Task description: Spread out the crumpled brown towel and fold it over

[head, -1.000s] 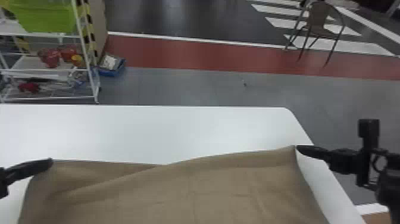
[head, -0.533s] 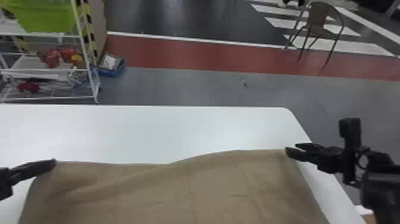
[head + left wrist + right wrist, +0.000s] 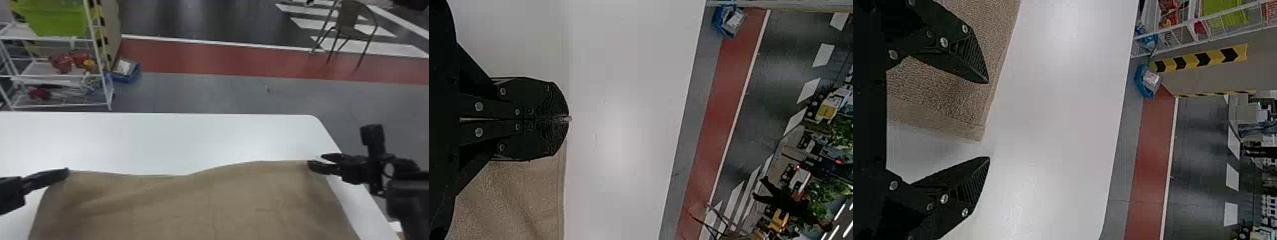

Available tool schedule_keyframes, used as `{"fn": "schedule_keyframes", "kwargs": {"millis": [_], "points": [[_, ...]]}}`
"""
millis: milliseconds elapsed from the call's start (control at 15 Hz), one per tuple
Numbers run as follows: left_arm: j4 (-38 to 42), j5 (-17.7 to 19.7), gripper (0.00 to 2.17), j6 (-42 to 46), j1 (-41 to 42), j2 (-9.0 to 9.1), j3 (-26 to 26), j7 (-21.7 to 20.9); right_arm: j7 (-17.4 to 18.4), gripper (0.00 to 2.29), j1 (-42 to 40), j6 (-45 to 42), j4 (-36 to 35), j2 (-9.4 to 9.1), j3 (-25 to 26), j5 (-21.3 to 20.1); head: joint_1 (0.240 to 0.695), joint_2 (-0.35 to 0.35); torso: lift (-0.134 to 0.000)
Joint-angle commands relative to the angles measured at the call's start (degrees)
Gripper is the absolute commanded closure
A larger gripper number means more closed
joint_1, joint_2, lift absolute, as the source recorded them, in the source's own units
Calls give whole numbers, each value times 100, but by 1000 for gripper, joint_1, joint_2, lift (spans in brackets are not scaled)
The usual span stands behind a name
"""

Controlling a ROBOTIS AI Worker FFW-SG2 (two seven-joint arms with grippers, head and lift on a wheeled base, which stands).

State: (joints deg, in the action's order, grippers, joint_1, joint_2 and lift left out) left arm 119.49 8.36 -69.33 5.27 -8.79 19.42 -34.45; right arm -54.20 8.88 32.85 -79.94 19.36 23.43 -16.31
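The brown towel (image 3: 204,204) lies spread over the white table, its far edge wavy and some soft wrinkles on it. At its far left corner is my left gripper (image 3: 67,172); in the left wrist view the left gripper (image 3: 569,119) is shut on the towel (image 3: 519,200), its fingertips pressed together at the edge. By the far right corner, my right gripper (image 3: 314,161) has its fingers apart. In the right wrist view, the right gripper (image 3: 989,120) stands open, with the towel's corner (image 3: 965,117) between and behind its fingers, not gripped.
The white table (image 3: 159,137) has its rounded far right corner beyond the towel. On the floor behind stand a white shelf rack (image 3: 63,76) with a green bin (image 3: 57,19), a blue tray (image 3: 126,71) and a chair (image 3: 351,25).
My right gripper has moved slightly left and its fingers have opened, letting go of the towel's corner. That corner sits lower and further left. The left gripper has hardly moved.
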Motion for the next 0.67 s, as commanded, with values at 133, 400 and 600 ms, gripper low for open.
{"fn": "schedule_keyframes", "kwargs": {"millis": [133, 400, 600], "points": [[-13, -1, 1629, 11, -9, 0, 0, 0, -231, 971, 123, 175, 110, 24, -93, -110, 695, -183, -123], [31, 34, 1632, -7, 18, 0, 62, -27, -592, 1480, 114, 333, 75, 50, 47, -22, 695, -175, -123], [136, 78, 1632, -24, 97, 0, 123, -71, -679, 1480, -150, 175, -294, 59, 381, 137, 695, -177, -123]]}}
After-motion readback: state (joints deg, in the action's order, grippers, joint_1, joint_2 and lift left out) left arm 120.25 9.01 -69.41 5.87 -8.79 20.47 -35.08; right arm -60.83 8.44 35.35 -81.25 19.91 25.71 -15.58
